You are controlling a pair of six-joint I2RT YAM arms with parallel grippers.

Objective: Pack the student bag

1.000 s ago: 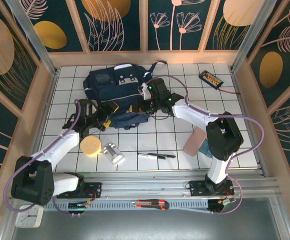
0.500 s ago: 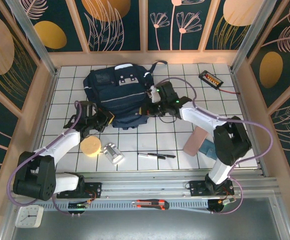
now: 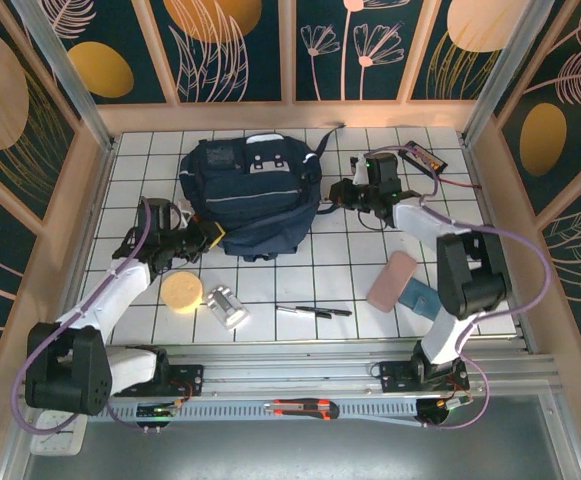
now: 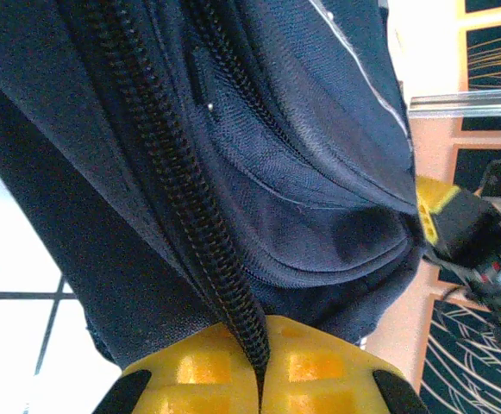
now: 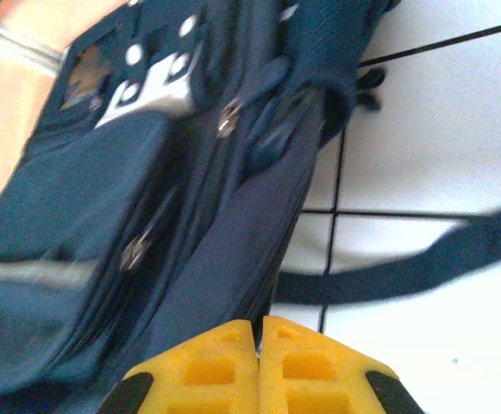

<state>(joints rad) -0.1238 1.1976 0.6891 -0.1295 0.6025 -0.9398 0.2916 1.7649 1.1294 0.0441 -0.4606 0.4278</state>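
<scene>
- The bag lies flat on the white tiled table, at the back and about the middle, with its grey buckle patch toward the far wall
- The left gripper is at the bag's near left corner
- In the left wrist view its yellow fingers are pressed together and the bag's zip runs down between them, so it is clamped on the bag
- The right gripper is at the bag's right edge
- In the right wrist view its fingers meet with no gap, tips against the dark fabric; I cannot tell if any fabric is caught between them
- A dark strap trails from the bag across the tiles beyond the right gripper
- A round yellow disc and a silver can lie just beside each other in front of the bag, near the left arm
- A pen lies toward the front middle, well apart from the bag
- A pink block and a teal block lie side by side near the right arm's elbow
- A black box with a cable sits at the far right corner
- A knife rests on the front rail, and a clock lies at the near left
</scene>
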